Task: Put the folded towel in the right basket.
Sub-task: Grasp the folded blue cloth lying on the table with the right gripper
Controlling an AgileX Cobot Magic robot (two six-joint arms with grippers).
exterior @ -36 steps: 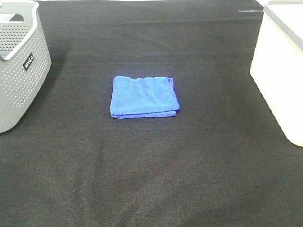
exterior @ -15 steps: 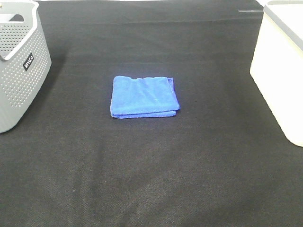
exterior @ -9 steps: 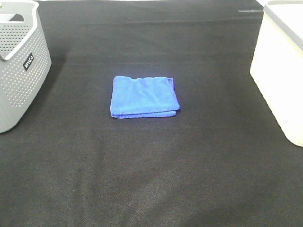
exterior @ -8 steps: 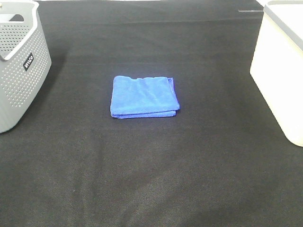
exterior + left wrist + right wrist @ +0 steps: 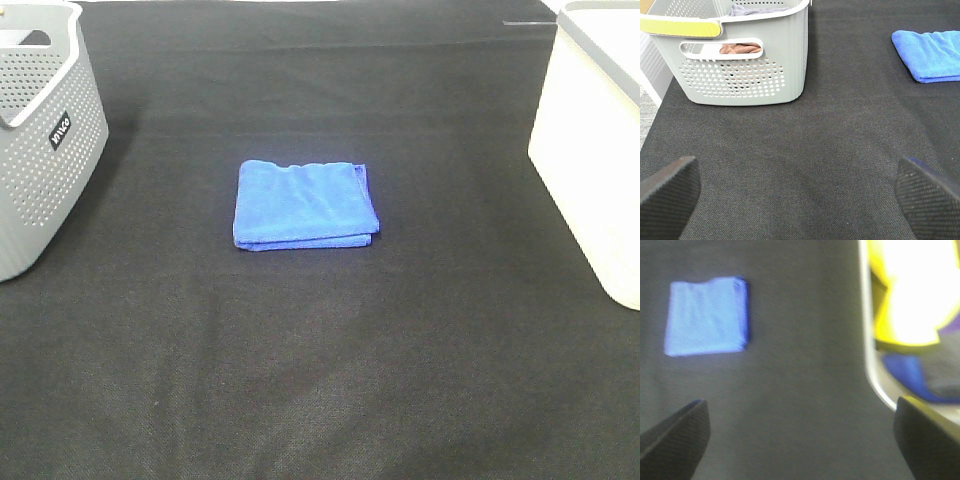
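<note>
1. The towel is blue cloth, soft and slightly fuzzy, fully matt.
2. The table cover is black woven cloth, matt, with a fine rough weave.
3. The left basket is grey plastic, smooth and matt, its walls pierced with many small holes.
4. The right basket is whitish plastic with a smooth plain wall.
5. The pads of the left gripper are black, matt, rubber-like, with a fine grid texture.
</note>
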